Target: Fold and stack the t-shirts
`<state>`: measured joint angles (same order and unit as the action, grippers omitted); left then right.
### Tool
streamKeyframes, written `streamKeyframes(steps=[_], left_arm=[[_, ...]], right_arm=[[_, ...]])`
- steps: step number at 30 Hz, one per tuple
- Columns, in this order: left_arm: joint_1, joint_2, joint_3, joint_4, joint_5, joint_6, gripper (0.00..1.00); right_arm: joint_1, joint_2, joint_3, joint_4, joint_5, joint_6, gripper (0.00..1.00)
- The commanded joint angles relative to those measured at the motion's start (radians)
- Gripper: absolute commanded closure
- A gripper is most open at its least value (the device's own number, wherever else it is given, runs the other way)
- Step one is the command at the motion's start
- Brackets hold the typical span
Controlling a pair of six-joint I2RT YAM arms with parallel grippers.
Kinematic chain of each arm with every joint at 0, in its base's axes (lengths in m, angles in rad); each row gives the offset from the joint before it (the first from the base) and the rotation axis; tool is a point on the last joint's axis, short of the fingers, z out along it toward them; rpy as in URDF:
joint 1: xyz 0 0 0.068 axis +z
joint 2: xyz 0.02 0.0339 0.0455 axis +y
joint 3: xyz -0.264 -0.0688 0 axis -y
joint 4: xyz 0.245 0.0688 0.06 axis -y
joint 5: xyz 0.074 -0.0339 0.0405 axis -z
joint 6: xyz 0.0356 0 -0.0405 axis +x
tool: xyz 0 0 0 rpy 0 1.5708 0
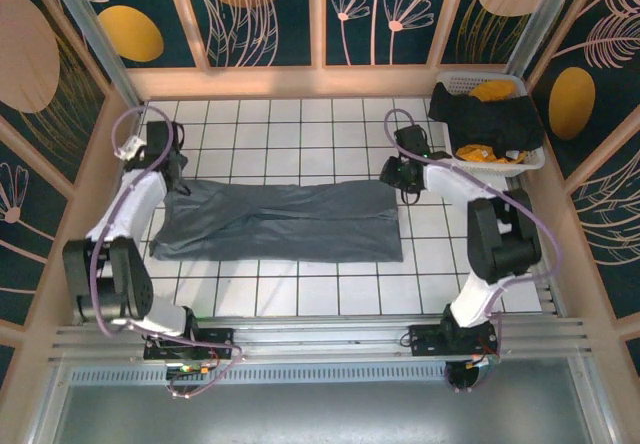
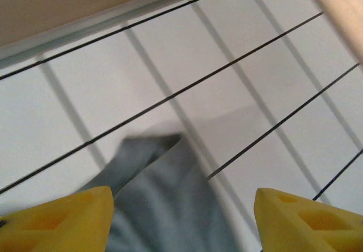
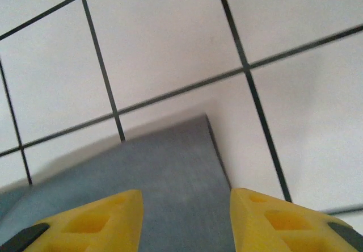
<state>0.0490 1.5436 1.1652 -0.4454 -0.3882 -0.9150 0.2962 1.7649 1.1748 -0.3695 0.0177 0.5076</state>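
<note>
A slate blue-grey t-shirt [image 1: 280, 222] lies folded into a long strip across the middle of the white tiled table [image 1: 300, 134]. My left gripper [image 1: 172, 179] hovers over its left end, jaws open; the wrist view shows a cloth corner [image 2: 164, 195] lying between the yellow fingertips [image 2: 68, 221], untouched. My right gripper [image 1: 398, 176] is over the strip's far right corner, also open, and the corner [image 3: 170, 172] lies flat below its fingertips [image 3: 272, 221]. More t-shirts, black [image 1: 490, 119] and mustard-yellow [image 1: 492, 91], are heaped in the basket.
The white plastic laundry basket [image 1: 530, 154] stands at the back right corner, just behind my right forearm. Wooden walls [image 1: 330, 82] enclose the table at back and sides. Bare tiles lie behind and in front of the folded strip.
</note>
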Motion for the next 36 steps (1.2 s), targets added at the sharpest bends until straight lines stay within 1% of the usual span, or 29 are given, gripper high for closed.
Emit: streamKeyframes(steps=[1,2,4,7,11,16,19,21,23,24,27,28,32,34,35,36], left_arm=[[0.056,0.179,0.104,0.050,0.150,0.136,0.33],[0.068,0.248,0.144,0.039,0.175,0.159,0.33],[0.081,0.338,0.214,0.005,0.213,0.216,0.32],[0.093,0.433,0.290,-0.078,0.228,0.267,0.31],[0.114,0.475,0.299,-0.121,0.194,0.289,0.31],[0.128,0.506,0.310,-0.092,0.194,0.316,0.30],[0.134,0.558,0.341,-0.101,0.199,0.324,0.34],[0.135,0.582,0.344,-0.097,0.209,0.326,0.40],[0.135,0.592,0.332,-0.075,0.234,0.326,0.48],[0.135,0.596,0.324,-0.065,0.243,0.323,0.54],[0.135,0.601,0.311,-0.044,0.259,0.321,0.64],[0.135,0.600,0.305,-0.032,0.270,0.321,0.70],[0.135,0.595,0.301,-0.021,0.279,0.324,0.85],[0.135,0.586,0.301,-0.020,0.279,0.327,0.98],[0.137,0.578,0.300,-0.019,0.279,0.329,1.00],[0.137,0.570,0.297,-0.017,0.279,0.329,1.00]], right_arm=[[-0.019,0.119,0.085,-0.053,-0.033,-0.005,0.54],[-0.026,0.150,0.108,-0.068,-0.029,-0.010,0.54],[-0.036,0.193,0.140,-0.093,-0.028,-0.017,0.54],[-0.037,0.220,0.155,-0.096,-0.029,-0.035,0.53],[-0.036,0.255,0.180,-0.112,-0.041,-0.038,0.55],[-0.032,0.275,0.176,-0.118,-0.057,-0.025,0.59],[-0.033,0.285,0.178,-0.121,-0.069,-0.021,0.59],[-0.029,0.289,0.184,-0.132,-0.074,-0.017,0.59],[-0.025,0.288,0.182,-0.135,-0.073,-0.012,0.61],[-0.023,0.289,0.182,-0.138,-0.074,-0.008,0.63],[-0.022,0.294,0.178,-0.141,-0.073,0.006,0.70],[-0.023,0.295,0.176,-0.135,-0.074,0.008,0.74],[-0.023,0.304,0.188,-0.129,-0.081,0.020,0.90],[-0.023,0.300,0.192,-0.128,-0.073,0.033,1.00],[-0.022,0.294,0.191,-0.128,-0.061,0.039,1.00],[-0.024,0.288,0.190,-0.128,-0.044,0.045,1.00]])
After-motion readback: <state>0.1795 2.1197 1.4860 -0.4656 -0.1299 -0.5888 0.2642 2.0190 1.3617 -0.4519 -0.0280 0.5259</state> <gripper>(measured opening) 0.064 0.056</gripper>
